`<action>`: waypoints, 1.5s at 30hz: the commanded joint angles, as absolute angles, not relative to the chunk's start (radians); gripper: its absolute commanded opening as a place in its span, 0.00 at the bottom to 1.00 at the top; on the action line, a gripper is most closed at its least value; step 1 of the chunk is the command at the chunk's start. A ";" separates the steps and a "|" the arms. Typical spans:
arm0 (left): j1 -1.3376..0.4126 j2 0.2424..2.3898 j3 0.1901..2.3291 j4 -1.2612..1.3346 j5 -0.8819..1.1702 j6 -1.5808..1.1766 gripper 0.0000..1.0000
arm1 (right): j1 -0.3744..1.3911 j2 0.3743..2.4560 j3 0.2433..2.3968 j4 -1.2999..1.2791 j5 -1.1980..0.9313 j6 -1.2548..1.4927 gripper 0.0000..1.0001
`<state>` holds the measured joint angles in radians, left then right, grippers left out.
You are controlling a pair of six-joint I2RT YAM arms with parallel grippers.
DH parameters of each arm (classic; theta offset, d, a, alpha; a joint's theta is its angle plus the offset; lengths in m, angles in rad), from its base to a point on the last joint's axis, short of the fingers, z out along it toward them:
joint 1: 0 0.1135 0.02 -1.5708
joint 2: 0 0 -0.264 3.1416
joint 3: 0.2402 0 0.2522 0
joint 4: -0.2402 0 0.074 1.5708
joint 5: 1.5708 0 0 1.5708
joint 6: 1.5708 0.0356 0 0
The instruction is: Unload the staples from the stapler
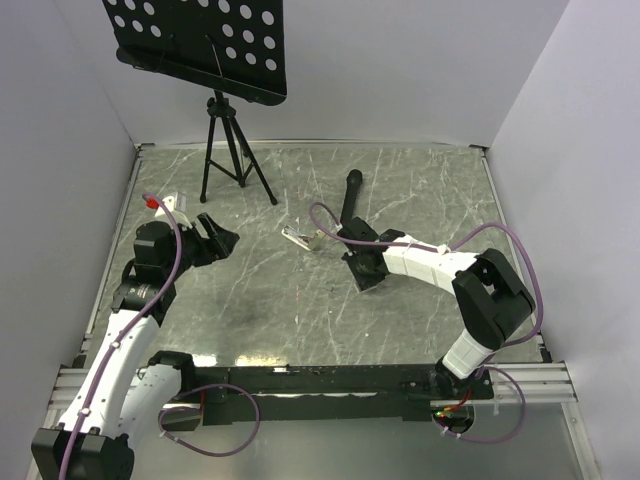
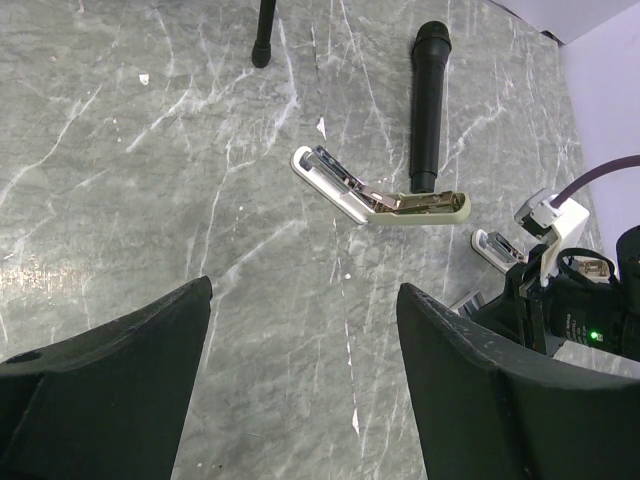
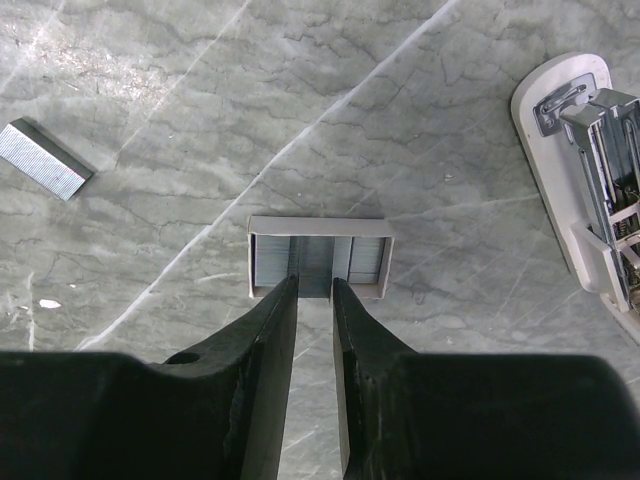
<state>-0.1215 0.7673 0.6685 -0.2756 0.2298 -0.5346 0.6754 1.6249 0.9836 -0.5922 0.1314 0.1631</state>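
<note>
Grey marble table (image 1: pixel 300 320): the stapler (image 2: pixel 420 207) lies folded open mid-table, a microphone (image 2: pixel 428 100) just beside it. My right pincer (image 3: pixel 313 288) is nearly closed, tips at a small staple box (image 3: pixel 320 250), a loose staple strip (image 3: pixel 45 158) nearby; my left pincer (image 2: pixel 305 290) gapes wide, empty

Grey marbled desk (image 1: pixel 300 320). Lying on it: stapler (image 2: pixel 385 203) splayed open, black microphone (image 2: pixel 428 105) just beside, loose staple strip (image 3: pixel 42 158) nearby. Standing toward the far edge: tripod (image 1: pixel 228 150).
</note>
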 commanded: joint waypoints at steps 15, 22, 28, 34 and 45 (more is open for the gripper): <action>-0.124 0.756 0.710 -0.261 0.225 -0.525 0.79 | 0.666 1.649 1.048 -0.600 0.143 0.169 0.26; -0.124 0.741 0.713 -0.265 0.206 -0.526 0.79 | 0.672 1.594 1.077 -0.598 0.083 0.210 0.29; -0.123 0.686 0.712 -0.264 0.170 -0.526 0.78 | 0.730 1.563 1.088 -0.539 0.063 0.229 0.34; -0.123 0.644 0.707 -0.261 0.130 -0.534 0.79 | 0.847 1.577 1.092 -0.433 0.103 0.180 0.42; -0.123 0.646 0.709 -0.267 0.117 -0.532 0.79 | 0.881 1.726 1.173 -0.419 0.104 0.132 0.49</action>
